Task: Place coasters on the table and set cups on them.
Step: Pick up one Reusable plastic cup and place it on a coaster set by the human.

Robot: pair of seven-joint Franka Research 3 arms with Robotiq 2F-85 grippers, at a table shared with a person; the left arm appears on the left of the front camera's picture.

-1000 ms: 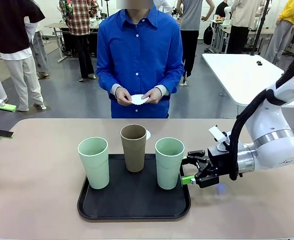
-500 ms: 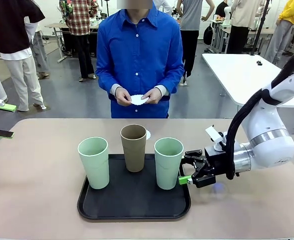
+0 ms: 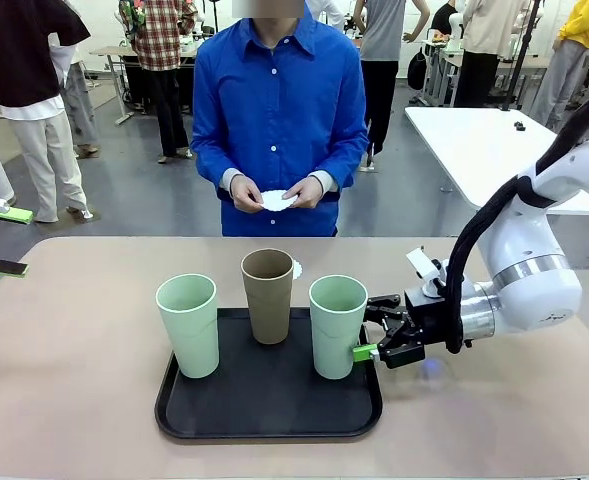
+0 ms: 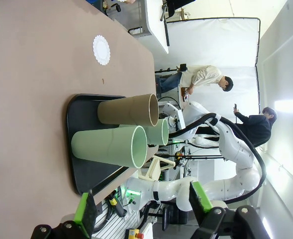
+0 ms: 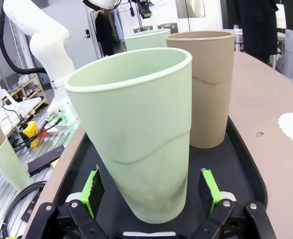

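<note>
On the tray (image 3: pixel 264 405) stand three cups (image 3: pixel 268 295); the right claw (image 3: pixel 373 329), open, straddles the right green cup (image 3: pixel 338 325). Left claw (image 4: pixel 141 207) open, empty. One coaster (image 4: pixel 101 49) lies on the surface (image 3: pixel 84 330) just beyond.

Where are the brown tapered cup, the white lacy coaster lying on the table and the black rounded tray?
Brown tapered matte cup (image 3: pixel 268 305): front view, middle of its side wall.
White lacy round coaster (image 4: pixel 101 50): left wrist view, centre of the disc.
Black rounded-corner tray (image 3: pixel 264 395): front view, bare floor near its front.
</note>
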